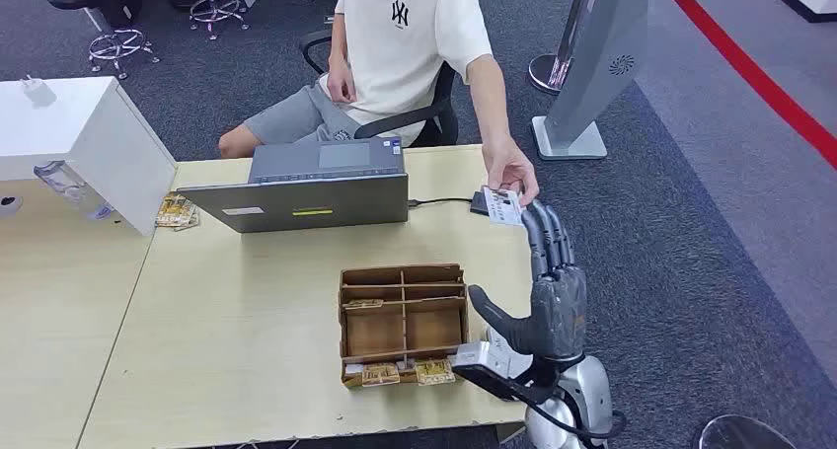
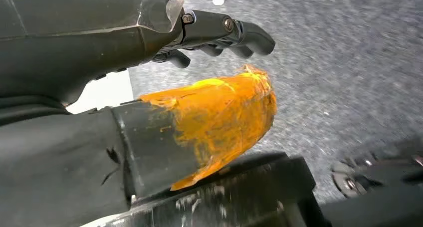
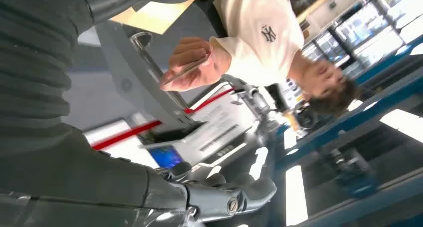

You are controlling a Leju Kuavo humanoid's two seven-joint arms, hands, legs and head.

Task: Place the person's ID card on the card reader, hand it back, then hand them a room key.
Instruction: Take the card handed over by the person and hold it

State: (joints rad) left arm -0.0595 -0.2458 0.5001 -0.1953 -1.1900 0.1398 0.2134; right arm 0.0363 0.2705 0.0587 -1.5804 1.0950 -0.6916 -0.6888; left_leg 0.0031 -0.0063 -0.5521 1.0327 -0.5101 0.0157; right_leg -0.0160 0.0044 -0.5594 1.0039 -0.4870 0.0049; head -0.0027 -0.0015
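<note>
A seated person in a white T-shirt reaches across the desk's far right corner, holding the ID card (image 1: 503, 205) in their hand (image 1: 511, 166) just over the small black card reader (image 1: 481, 203). My right hand (image 1: 555, 289) is raised beside the desk, fingers stretched out and apart, fingertips (image 1: 541, 217) right next to the card's edge; it holds nothing. In the right wrist view the person's hand pinches the card (image 3: 185, 69) edge-on, ahead of my fingers (image 3: 227, 197). My left hand (image 2: 164, 42) hangs over grey carpet, empty, with an orange-taped thumb (image 2: 219, 117).
A wooden divided box (image 1: 403, 316) with room key cards (image 1: 400, 373) in its front slots sits near the desk's front edge. An open grey laptop (image 1: 308, 187) stands behind it, its cable running to the reader. A white cabinet (image 1: 84, 138) stands at the left.
</note>
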